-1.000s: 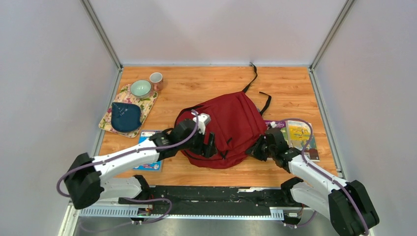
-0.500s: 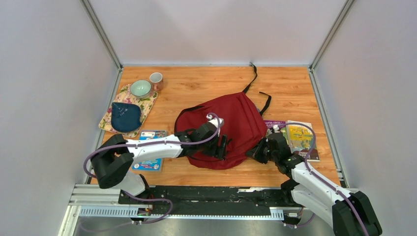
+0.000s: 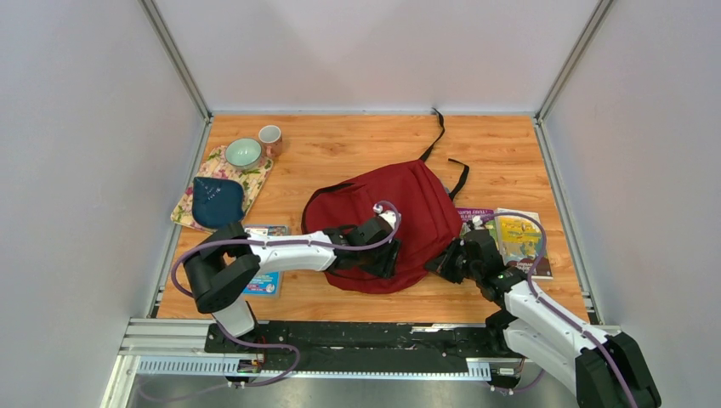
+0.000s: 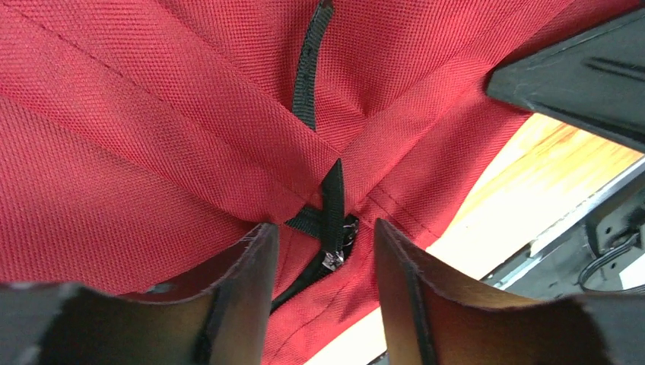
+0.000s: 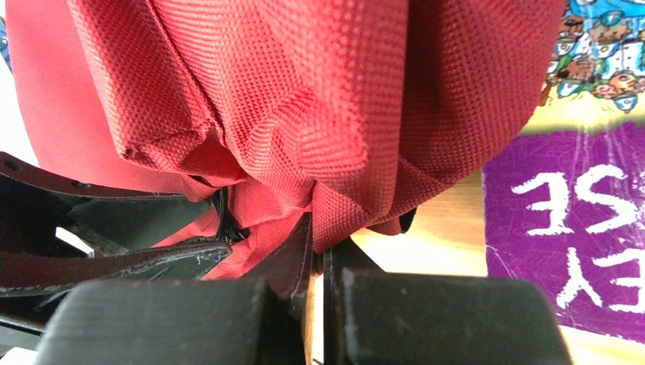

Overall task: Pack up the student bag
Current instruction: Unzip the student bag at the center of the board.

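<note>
The student bag (image 3: 408, 212), a dark red backpack, lies flat mid-table with its black straps trailing toward the back. My left gripper (image 3: 387, 259) is at the bag's near edge. In the left wrist view its jaws (image 4: 325, 228) stand open on either side of a black zipper pull (image 4: 332, 201), not touching it, with red fabric (image 4: 152, 114) behind. My right gripper (image 3: 440, 262) sits at the bag's near right corner. The right wrist view shows it (image 5: 319, 236) shut on a fold of the bag (image 5: 319, 91).
Two picture books (image 3: 514, 234) lie right of the bag, one with a purple cover (image 5: 578, 228). A blue booklet (image 3: 259, 285) is under the left arm. At the back left, a floral mat (image 3: 191, 217) holds a dark blue pouch (image 3: 217, 201) and a pale green bowl (image 3: 243, 153), with a mug (image 3: 270, 136) beside.
My left arm has reached further right along the bag's near edge, and its jaws have narrowed around the zipper pull. The right gripper has kept its hold in place.
</note>
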